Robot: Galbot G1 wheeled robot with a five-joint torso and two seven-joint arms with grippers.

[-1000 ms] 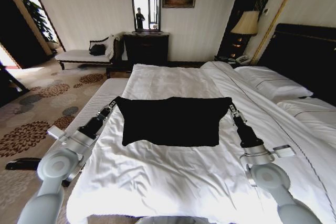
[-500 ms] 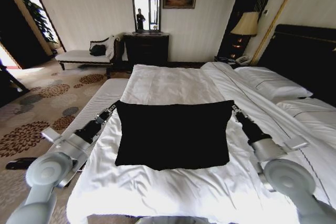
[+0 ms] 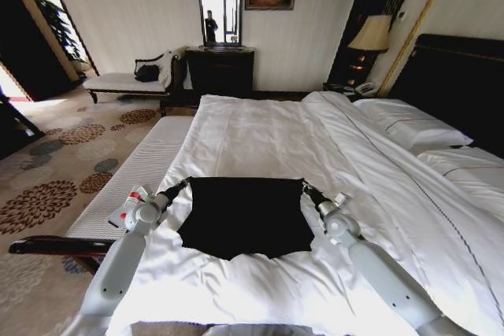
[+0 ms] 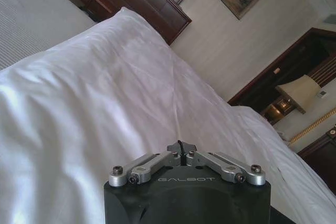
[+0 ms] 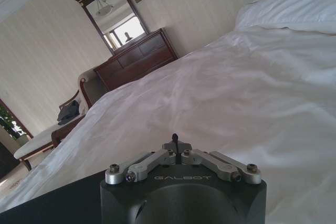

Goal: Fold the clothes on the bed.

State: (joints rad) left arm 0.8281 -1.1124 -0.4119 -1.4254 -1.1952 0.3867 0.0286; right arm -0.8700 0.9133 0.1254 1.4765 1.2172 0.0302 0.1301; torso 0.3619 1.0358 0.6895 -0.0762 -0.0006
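Now the black soft-fabric T-shirt [image 3: 246, 216] lies much nearer to me than one second ago, close to the foot edge of the large bed with white duvet and dark wooden frame [image 3: 260, 127]. Before, I held it wide and higher up the duvet; now its top edge is pulled toward me and the cloth looks smaller, with an uneven lower border, so I judge that one part is bunched under the rest.

My left gripper [image 3: 186, 182] is at the top left corner of the shirt, and my right gripper [image 3: 305, 185] is at the top right corner. Both are pressed together on the fabric; in each wrist view the fingers meet in one point with a small dark bit of cloth between them.

For the task, I think this means that I am lowering the shirt to lay it out on the bed, before the first fold. The lettering is not visible, so the shirt is probably face down. The lower border is wrinkled, and this can make the fold not straight.
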